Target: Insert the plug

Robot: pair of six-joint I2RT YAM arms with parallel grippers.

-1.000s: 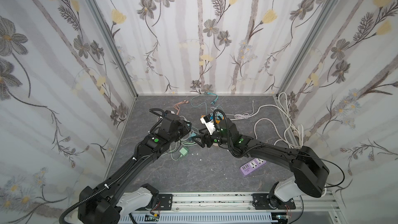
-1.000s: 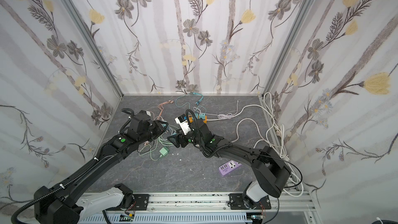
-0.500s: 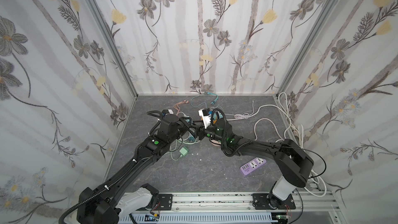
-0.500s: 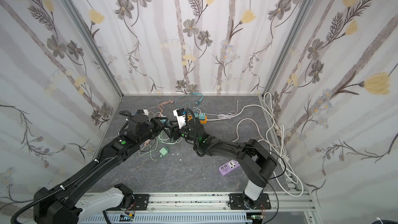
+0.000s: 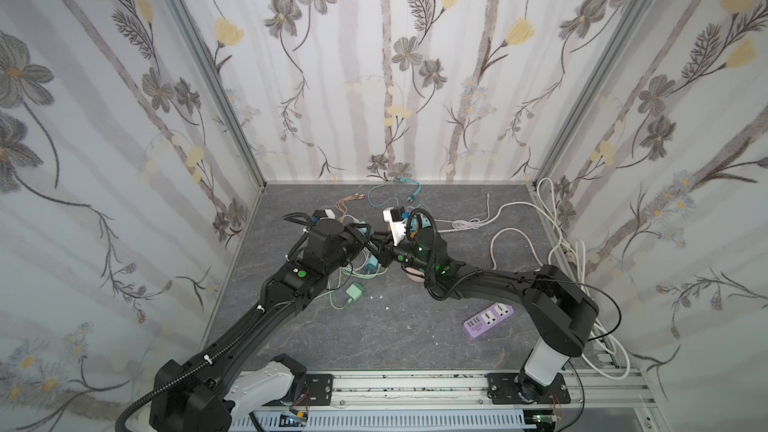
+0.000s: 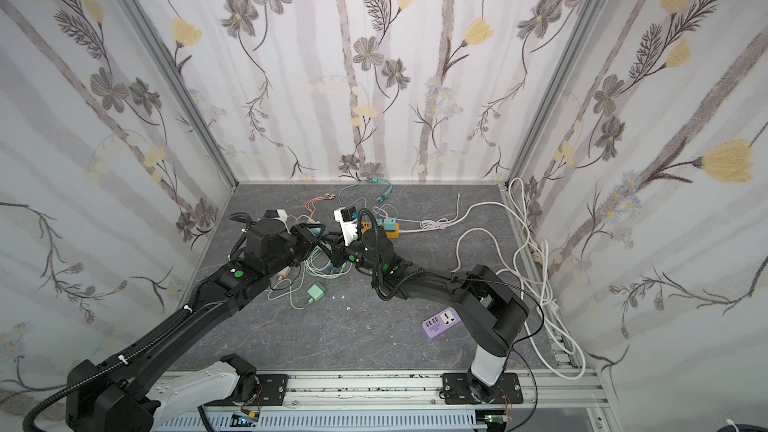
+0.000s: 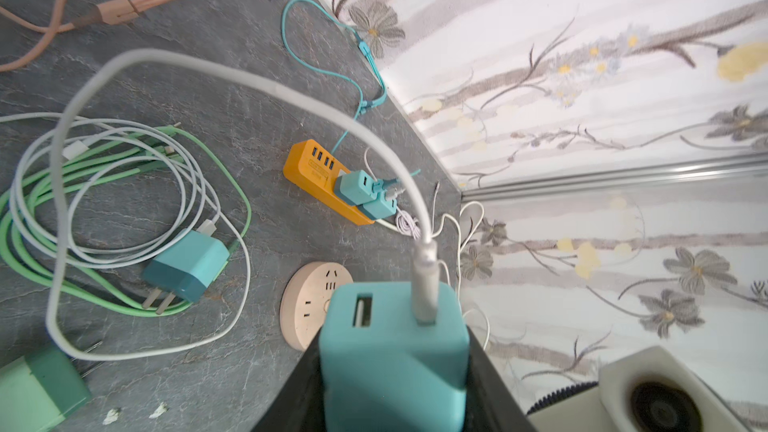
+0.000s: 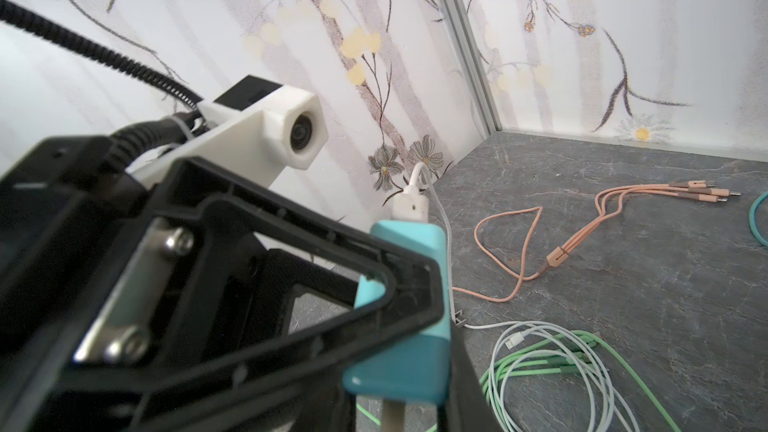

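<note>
Top view: left pincer [image 5: 363, 238] and right pincer [image 5: 381, 250] meet above the worktop [image 5: 374, 338]. Left wrist: left jaws are opening around the teal charger [image 7: 395, 351] aloft. Right wrist: I cannot tell whether the right jaws grip the charger; free 1 grip only once the other bites.

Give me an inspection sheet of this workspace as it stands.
Surface: grey stone-look tabletop, a few white scraps.
Job's things: teal charger off the table between the left gripper jaws; orange power strip, round beige socket and purple power strip on the table.
Clutter: loose teal charger, green charger.
Grippers: left gripper opening around the teal charger; right gripper, grip unclear.
Cables: white cable plugged into the held charger; green-and-white coil, pink multi-head cable, teal cable.
Surroundings: floral walls, front rail.
</note>
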